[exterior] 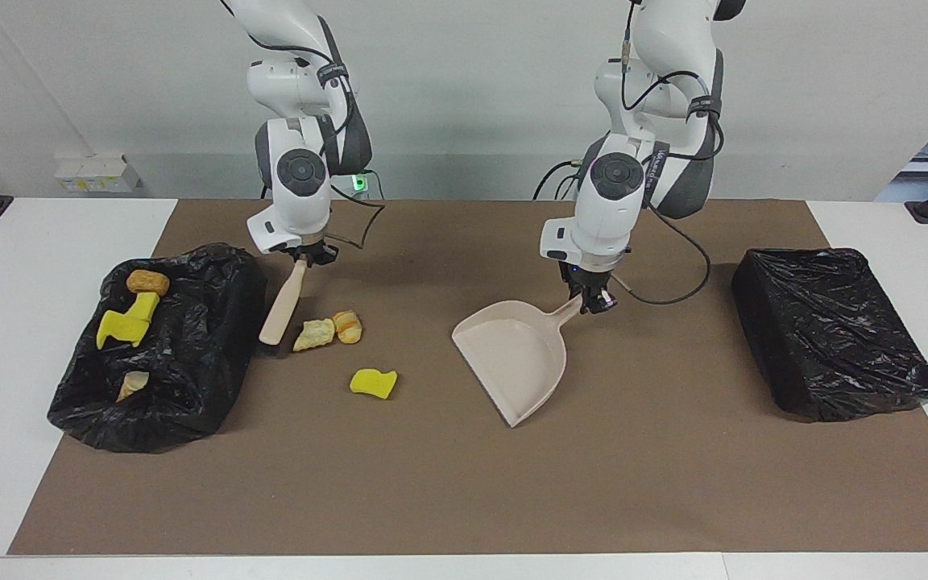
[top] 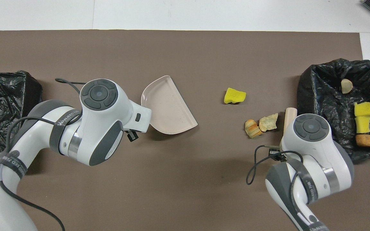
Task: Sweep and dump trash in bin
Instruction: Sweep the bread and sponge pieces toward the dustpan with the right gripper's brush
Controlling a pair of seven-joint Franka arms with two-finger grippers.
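Right gripper [exterior: 308,259]: you have it clenched on the top end of a wooden-handled sweeper [exterior: 283,304], whose long axis slants down to the mat just beside the bin bag at the right arm's end [exterior: 190,354].
Left gripper [exterior: 597,300]: you hold the beige dustpan [exterior: 516,358] by its handle, mouth turned away from the robots.
Loose trash: two bread pieces [exterior: 329,330] lie just beside the sweeper's lower end, toward the dustpan; one yellow sponge chunk [exterior: 373,383] lies farther from the robots, between sweeper and pan.
Binned trash: yellow chunks [exterior: 127,322] and bread sit in that bag.
Other bin [exterior: 830,330]: at the left arm's end, nothing showing in it.
Key relation: scraps sit between your tools, nearer the sweeper and well apart from the pan; you likely need to bring the pan closer.
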